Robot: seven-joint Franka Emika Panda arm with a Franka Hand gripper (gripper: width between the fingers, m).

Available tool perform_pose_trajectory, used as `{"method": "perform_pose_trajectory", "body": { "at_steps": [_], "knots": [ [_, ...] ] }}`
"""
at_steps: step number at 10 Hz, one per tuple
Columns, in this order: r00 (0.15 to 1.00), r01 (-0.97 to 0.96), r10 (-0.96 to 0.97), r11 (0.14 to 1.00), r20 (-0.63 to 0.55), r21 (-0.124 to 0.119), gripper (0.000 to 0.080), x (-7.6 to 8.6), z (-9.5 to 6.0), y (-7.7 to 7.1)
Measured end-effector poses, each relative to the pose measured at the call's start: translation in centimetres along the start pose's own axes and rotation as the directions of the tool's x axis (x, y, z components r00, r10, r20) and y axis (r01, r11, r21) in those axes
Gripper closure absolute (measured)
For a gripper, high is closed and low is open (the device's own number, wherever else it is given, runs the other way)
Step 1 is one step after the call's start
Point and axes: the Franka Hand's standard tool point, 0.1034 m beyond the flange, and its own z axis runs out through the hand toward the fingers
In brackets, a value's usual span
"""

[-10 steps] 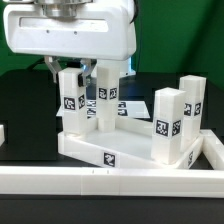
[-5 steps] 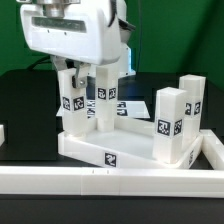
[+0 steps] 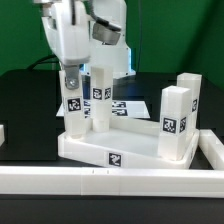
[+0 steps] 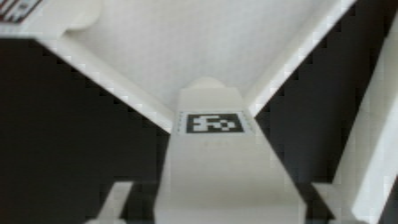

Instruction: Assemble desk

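Leg (image 3: 72,100) upright between pincer (image 3: 71,68) fingers.

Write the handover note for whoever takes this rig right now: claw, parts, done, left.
Claw: closed around the top of the near-left leg, seen from the exterior view; the wrist view shows that leg between the fingers.
Tabletop: lies upside down against the border rail.
Done: four legs stand upright in the corner sockets, the others at back left and on the exterior view's right.
Left: whether the held leg is fully seated cannot be told; check it, then release.
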Motion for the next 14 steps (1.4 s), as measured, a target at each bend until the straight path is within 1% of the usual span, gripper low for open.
{"method": "perform_pose_trajectory", "body": {
  "at_steps": [3, 4, 5, 6, 7, 8, 9, 10, 11, 13, 14],
  "knots": [
    [0.982, -0.189, 0.189, 0.982, 0.000, -0.002, 0.0509, -0.18, 0.07, -0.09],
    [0.980, -0.201, 0.201, 0.980, -0.001, -0.001, 0.0449, -0.17, 0.07, -0.09],
    [0.985, -0.174, 0.174, 0.985, -0.002, -0.003, 0.0449, -0.15, 0.14, -0.05],
    [0.995, -0.102, 0.102, 0.995, -0.002, -0.004, 0.0265, -0.06, 0.17, 0.00],
    [0.996, -0.091, 0.091, 0.996, -0.002, -0.006, 0.0265, -0.03, 0.20, 0.03],
    [1.000, -0.015, 0.015, 1.000, 0.000, -0.010, 0.0174, -0.08, 0.15, 0.00],
    [0.995, 0.097, -0.097, 0.995, 0.004, -0.013, 0.0157, -0.18, 0.08, -0.08],
    [0.989, 0.149, -0.149, 0.989, 0.005, -0.023, 0.0157, -0.40, 0.06, -0.16],
    [0.967, 0.254, -0.254, 0.967, -0.001, -0.032, 0.0151, -0.57, 0.06, -0.24],
    [0.924, 0.382, -0.382, 0.924, 0.003, -0.034, 0.0151, -0.61, 0.13, -0.23],
    [0.886, 0.463, -0.463, 0.886, 0.005, -0.036, 0.0151, -0.58, 0.17, -0.26]
  ]
}}
